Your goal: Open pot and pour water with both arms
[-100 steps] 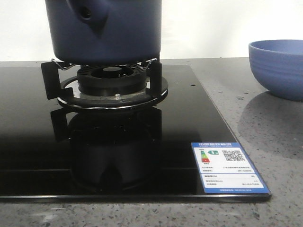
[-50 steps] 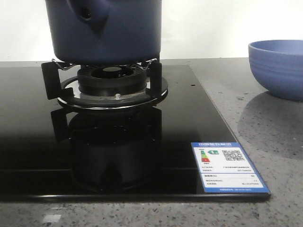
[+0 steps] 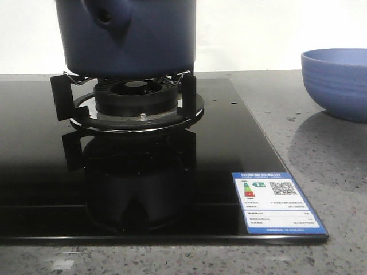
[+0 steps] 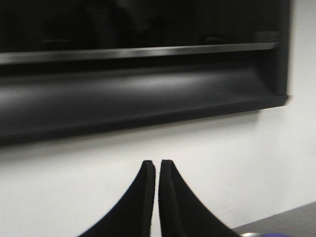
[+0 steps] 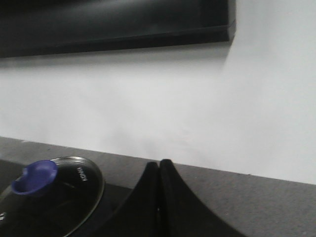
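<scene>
The dark navy pot (image 3: 129, 37) stands on the gas burner's black supports (image 3: 136, 103), its stub with a round hole facing the front left. In the right wrist view a glass lid (image 5: 54, 195) with a blue knob (image 5: 33, 176) covers the pot, off to one side of my right gripper (image 5: 159, 164). That gripper is shut with nothing between its fingers. My left gripper (image 4: 157, 164) is also shut and empty, its tips almost touching, facing a white wall. Neither gripper shows in the front view.
A lighter blue ribbed bowl (image 3: 338, 80) sits on the grey counter at the right. The black glass hob (image 3: 46, 172) carries a blue-edged energy label (image 3: 278, 201) near its front right corner. A dark hood (image 4: 138, 94) hangs on the wall above.
</scene>
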`<control>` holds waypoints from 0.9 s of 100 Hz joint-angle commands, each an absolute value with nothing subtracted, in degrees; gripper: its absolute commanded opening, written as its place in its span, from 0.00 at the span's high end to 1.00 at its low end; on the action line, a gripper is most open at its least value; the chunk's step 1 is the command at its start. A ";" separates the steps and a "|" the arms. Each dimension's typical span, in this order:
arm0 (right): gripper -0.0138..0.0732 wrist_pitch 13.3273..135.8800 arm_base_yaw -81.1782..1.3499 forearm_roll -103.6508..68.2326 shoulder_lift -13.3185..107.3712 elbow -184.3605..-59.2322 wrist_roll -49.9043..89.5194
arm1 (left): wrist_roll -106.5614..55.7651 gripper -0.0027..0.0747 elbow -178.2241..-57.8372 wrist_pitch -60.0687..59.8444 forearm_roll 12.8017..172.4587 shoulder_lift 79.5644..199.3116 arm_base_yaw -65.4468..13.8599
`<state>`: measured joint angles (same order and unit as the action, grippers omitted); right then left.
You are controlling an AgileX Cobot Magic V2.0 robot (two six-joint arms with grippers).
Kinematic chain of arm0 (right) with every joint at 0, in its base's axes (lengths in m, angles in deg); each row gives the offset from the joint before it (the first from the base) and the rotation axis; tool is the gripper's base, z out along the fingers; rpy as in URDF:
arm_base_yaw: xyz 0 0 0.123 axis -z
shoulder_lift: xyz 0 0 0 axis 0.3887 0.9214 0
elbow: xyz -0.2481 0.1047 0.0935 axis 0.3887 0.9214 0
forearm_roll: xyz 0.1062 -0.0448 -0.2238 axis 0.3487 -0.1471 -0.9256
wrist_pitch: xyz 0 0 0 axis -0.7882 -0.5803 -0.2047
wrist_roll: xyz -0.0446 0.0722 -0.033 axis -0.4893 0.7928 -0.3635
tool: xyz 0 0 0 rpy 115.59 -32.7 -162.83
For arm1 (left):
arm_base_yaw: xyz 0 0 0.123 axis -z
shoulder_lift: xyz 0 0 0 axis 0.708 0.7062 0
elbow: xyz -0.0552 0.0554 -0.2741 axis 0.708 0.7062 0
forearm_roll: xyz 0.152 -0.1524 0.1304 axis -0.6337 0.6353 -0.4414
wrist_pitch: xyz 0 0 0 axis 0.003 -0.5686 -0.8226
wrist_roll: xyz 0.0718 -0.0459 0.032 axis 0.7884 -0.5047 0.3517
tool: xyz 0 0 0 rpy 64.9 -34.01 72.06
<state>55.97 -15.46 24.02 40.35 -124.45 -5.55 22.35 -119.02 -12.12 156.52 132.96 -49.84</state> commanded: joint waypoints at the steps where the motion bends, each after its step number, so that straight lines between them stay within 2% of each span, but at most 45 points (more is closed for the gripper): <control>1: 0.89 67.31 -16.30 26.42 33.07 -118.20 -10.46 | 21.37 0.99 -114.96 -6.26 158.71 127.76 -50.05; 14: 0.89 73.33 -16.30 26.42 24.09 -107.23 -13.87 | 21.70 0.99 -104.19 -4.41 158.71 119.63 -50.05; 48: 0.89 73.07 -16.30 26.18 8.44 -85.73 -14.50 | 21.70 0.99 -80.91 -2.16 160.01 100.78 -50.05; 64: 0.89 72.90 -16.30 26.92 6.89 -82.87 -14.50 | 21.70 0.99 -77.77 -1.11 160.11 96.69 -50.05; 90: 0.89 72.81 -16.39 26.92 6.89 -82.77 -14.50 | 21.70 0.99 -77.52 -2.98 160.11 96.54 -50.05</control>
<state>70.01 -16.32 25.40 6.72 -81.32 -13.82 22.24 -76.04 -2.13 158.44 96.11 -49.87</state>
